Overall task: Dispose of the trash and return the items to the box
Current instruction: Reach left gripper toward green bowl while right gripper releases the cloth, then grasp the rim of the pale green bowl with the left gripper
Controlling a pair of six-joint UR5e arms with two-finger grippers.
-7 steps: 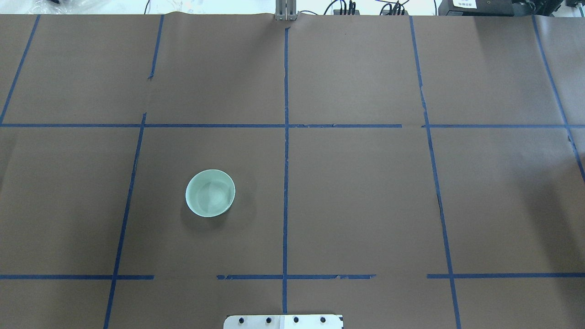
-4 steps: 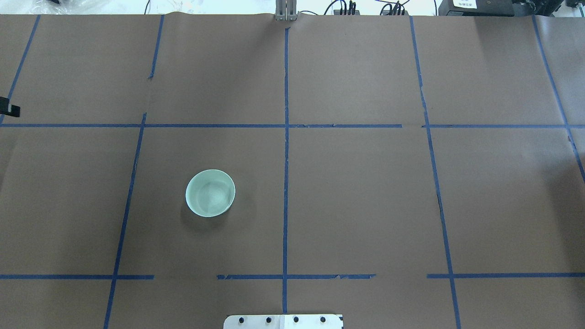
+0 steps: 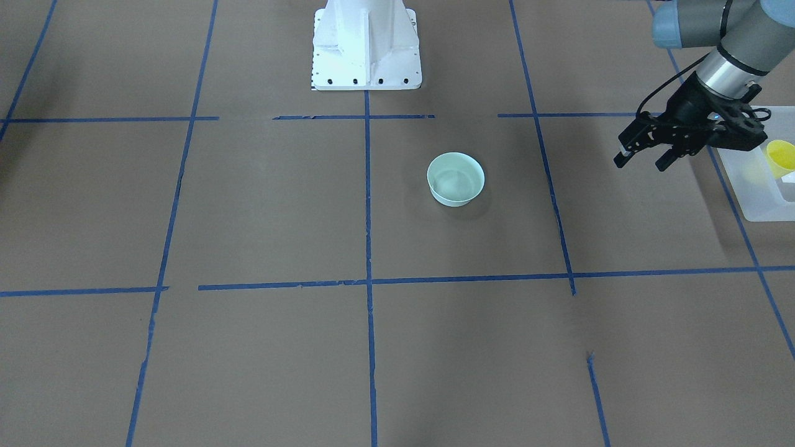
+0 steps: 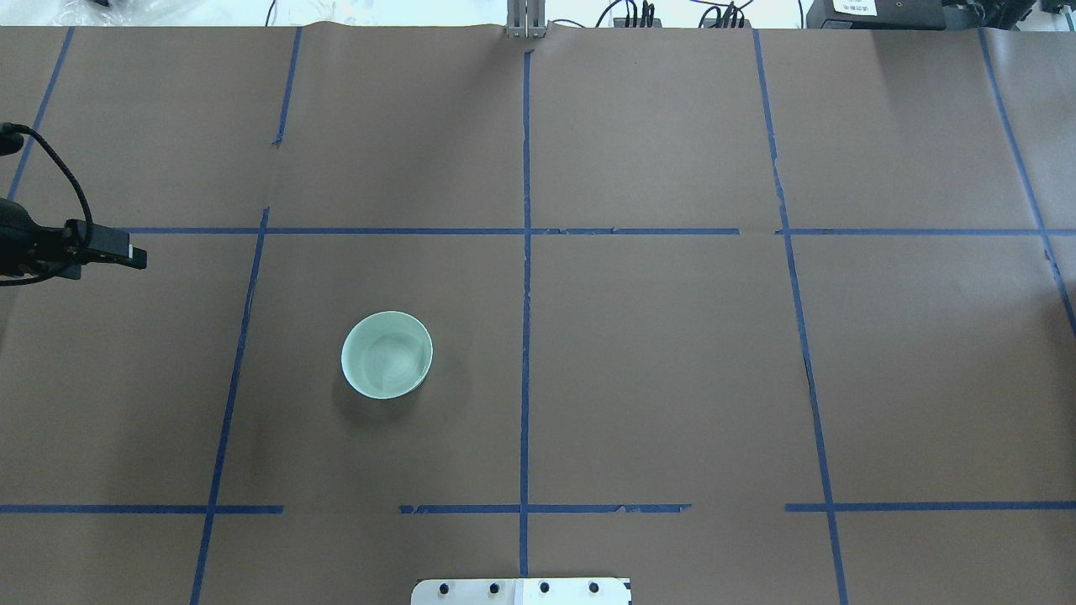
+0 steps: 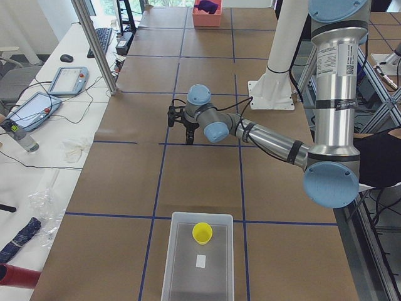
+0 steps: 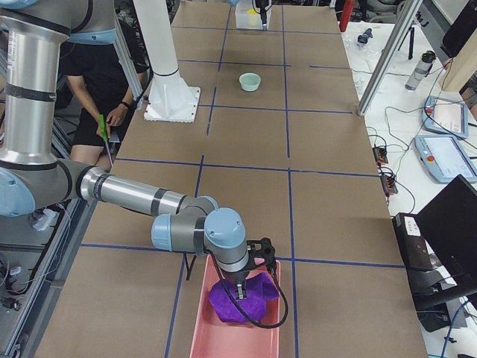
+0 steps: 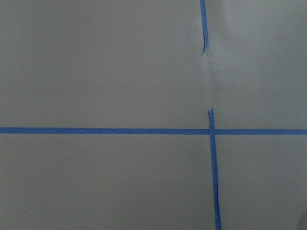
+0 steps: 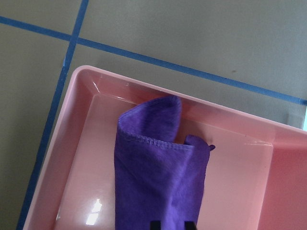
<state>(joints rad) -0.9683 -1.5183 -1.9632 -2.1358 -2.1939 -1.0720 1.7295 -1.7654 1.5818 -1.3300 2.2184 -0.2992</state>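
The small yellow cup (image 3: 781,156) stands inside the frosted translucent bin (image 3: 754,192) at the table's end on my left; both also show in the exterior left view, the cup (image 5: 202,232) inside the bin (image 5: 188,276). My left gripper (image 3: 643,161) is open and empty. It hangs above the bare table just beside the bin, between it and the pale green bowl (image 3: 455,179), and shows at the overhead view's left edge (image 4: 126,250). My right gripper (image 8: 171,225) is starting to open above a purple cloth (image 8: 153,177) in a pink tray (image 8: 240,143).
The pale green bowl (image 4: 387,355) stands upright and apart from both arms in the left middle of the table. The white robot base (image 3: 366,43) stands at the near edge. Blue tape lines grid the brown table cover.
My left gripper has come into the overhead view from the left edge and moved right, toward the table's middle. The bowl has not moved.
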